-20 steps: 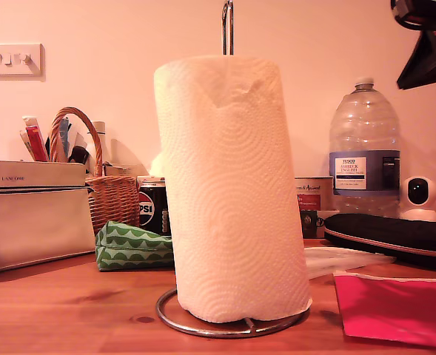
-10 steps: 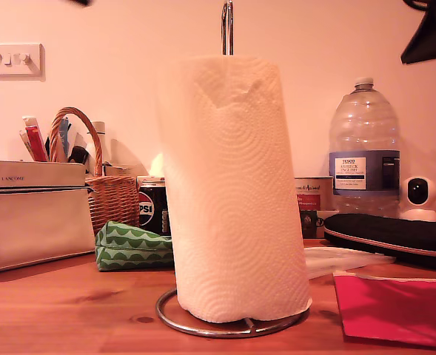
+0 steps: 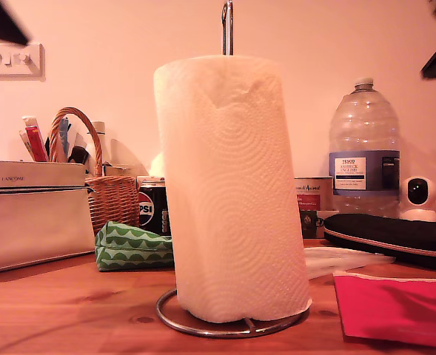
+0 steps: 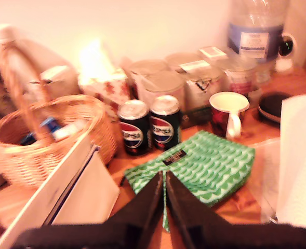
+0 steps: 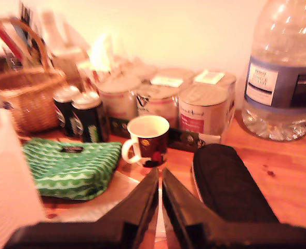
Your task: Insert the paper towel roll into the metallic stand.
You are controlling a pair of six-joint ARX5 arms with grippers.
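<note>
The paper towel roll [image 3: 232, 192] stands upright on the metallic stand, whose chrome ring base [image 3: 203, 328] circles its foot. The stand's upright loop [image 3: 227, 26] rises out of the roll's top. In the first wrist view the roll [image 4: 298, 161] shows as a white edge beside my first gripper [image 4: 164, 179], which is shut on nothing above a green pouch [image 4: 204, 166]. My second gripper [image 5: 159, 174] is also shut and empty, with the roll [image 5: 10, 176] off to one side. In the exterior view only dark arm parts show, in the upper corners.
On the exterior view's left stand a cream box [image 3: 32, 214], a wicker basket [image 3: 110, 196], Pepsi cans [image 3: 152, 207] and the green pouch [image 3: 132, 248]. On its right are a water bottle [image 3: 364, 148], a black case [image 3: 395, 237] and a red sheet [image 3: 395, 307]. A mug [image 5: 147, 140] stands behind.
The dark arm part at the exterior view's upper right has drawn up and outward. Another dark part has come into the upper left corner. Roll and stand have not moved.
</note>
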